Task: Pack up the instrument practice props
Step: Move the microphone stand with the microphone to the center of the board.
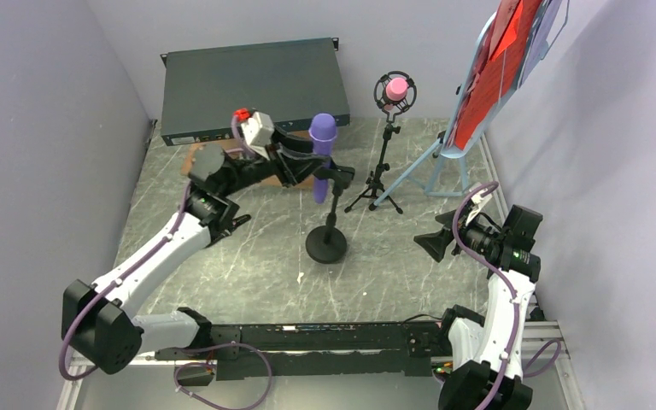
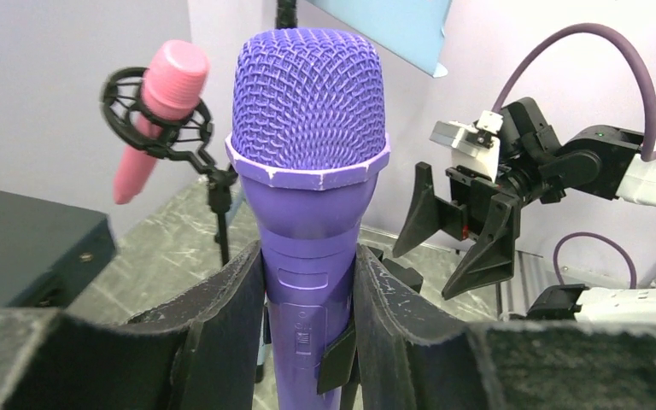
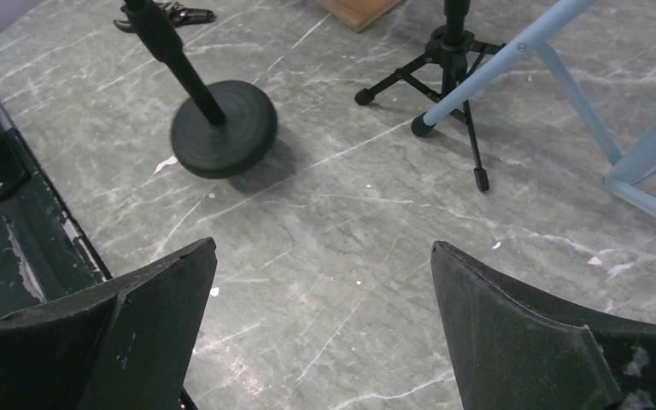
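My left end effector [image 2: 307, 282] is clamped on the purple microphone [image 2: 309, 111], which stands upright, head up, in the round-base mic holder [image 1: 326, 243]. My right end effector [image 3: 322, 246] hangs wide open above the surface [image 3: 376, 205].

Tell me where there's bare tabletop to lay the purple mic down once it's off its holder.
Freest: the bare table between the round-base holder and the near edge, and the stretch from that base to the open right gripper. Crowded: back right, where the tripod mic holder and light-blue music tripod legs stand close together; rack box fills back left.
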`<control>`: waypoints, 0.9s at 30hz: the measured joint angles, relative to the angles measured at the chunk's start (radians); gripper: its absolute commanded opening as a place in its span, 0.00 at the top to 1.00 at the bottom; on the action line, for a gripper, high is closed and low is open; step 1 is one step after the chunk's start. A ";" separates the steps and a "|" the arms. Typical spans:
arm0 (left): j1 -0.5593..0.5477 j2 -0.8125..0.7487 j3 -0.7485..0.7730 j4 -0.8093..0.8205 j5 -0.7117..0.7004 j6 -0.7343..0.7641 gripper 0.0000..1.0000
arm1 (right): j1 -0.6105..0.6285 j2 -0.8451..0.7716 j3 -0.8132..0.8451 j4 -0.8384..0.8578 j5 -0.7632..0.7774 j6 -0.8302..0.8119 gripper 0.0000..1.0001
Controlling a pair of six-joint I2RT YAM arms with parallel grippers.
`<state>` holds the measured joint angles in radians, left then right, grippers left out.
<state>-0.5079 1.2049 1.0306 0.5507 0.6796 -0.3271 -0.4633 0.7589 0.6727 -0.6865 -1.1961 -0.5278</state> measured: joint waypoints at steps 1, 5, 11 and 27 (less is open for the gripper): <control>-0.028 0.010 0.000 0.002 -0.027 0.002 1.00 | 0.005 0.002 0.002 -0.005 -0.001 -0.004 0.00; -0.154 0.063 0.000 0.008 -0.142 0.034 1.00 | 0.034 0.033 0.021 -0.030 -0.002 -0.026 0.00; -0.322 0.113 -0.011 0.005 -0.315 0.110 1.00 | 0.080 0.068 0.035 -0.064 -0.002 -0.068 0.00; -0.478 0.114 -0.062 0.088 -0.596 0.193 1.00 | 0.120 0.071 0.079 -0.233 -0.076 -0.261 0.00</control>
<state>-0.9855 1.3193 0.9684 0.6384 0.0834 -0.1337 -0.3435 0.8303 0.7521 -0.9195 -1.2724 -0.7887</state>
